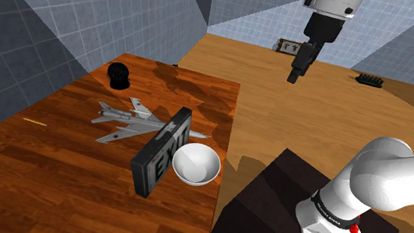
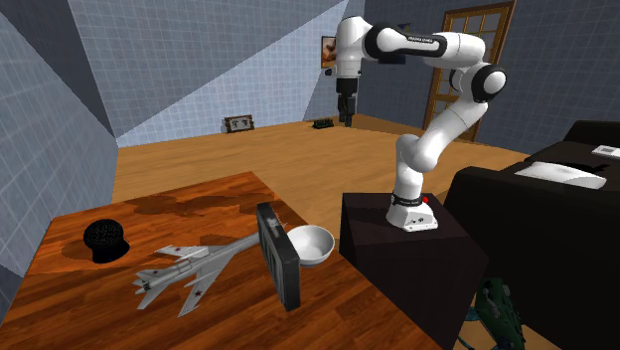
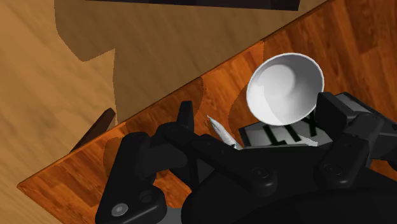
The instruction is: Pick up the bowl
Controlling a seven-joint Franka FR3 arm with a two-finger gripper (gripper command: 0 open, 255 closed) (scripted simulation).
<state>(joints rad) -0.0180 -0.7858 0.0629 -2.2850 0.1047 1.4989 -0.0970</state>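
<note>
Well, nothing is grasped yet: I have the gripper [image 1: 294, 76] high over the floor, well apart from the bowl [image 1: 196, 164].

In the wrist view its two black fingers stand apart and clasp nothing, so I read the hand as released and empty. Below it and off to the shoulder view's left, the white bowl sits upright on the wooden table [image 1: 40, 189]. It is near the edge facing the stand [image 1: 276, 189], right against a black sign [image 1: 162, 153] that stands on edge. A grey toy jet [image 1: 128, 118] lies just beyond the sign. By my judgement the whole task is left: swing over the table, come down on the bowl's rim on the side away from the sign, close, lift.
</note>
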